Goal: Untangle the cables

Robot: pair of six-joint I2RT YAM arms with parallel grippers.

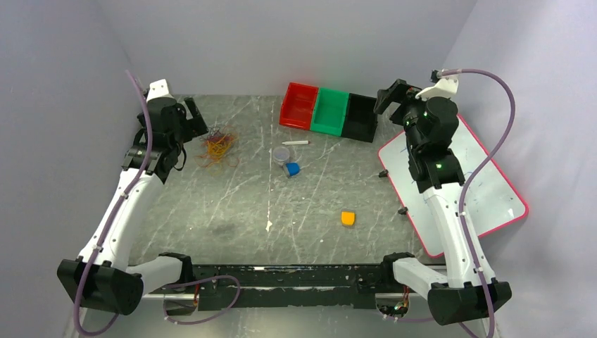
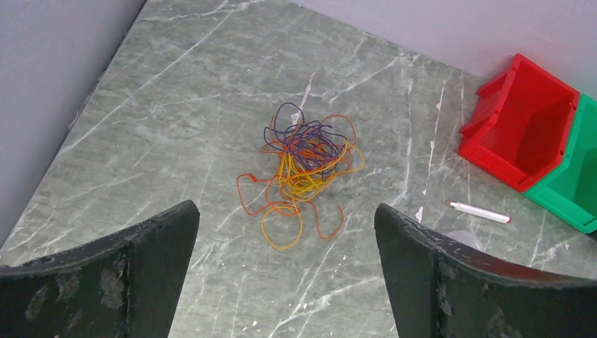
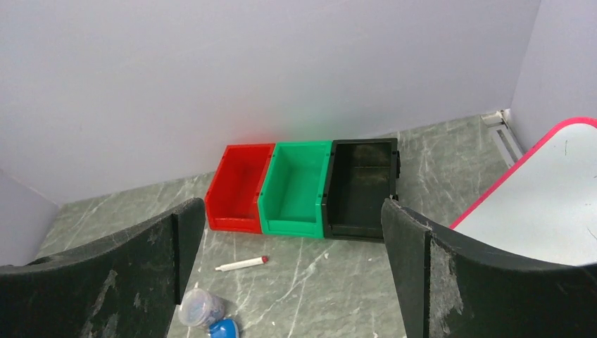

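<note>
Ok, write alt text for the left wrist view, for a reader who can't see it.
A tangled clump of thin yellow-orange, dark purple and red-orange cables lies untouched on a grey marbled table, ahead of the left gripper's wide-open black fingers. At the right edge are a red bin, part of a green bin and a white marker.

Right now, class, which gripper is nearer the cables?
Left. The left gripper hovers just left of the cables, jaws open and facing them. The right gripper is far off on the opposite side, by the black bin, jaws open.
</note>
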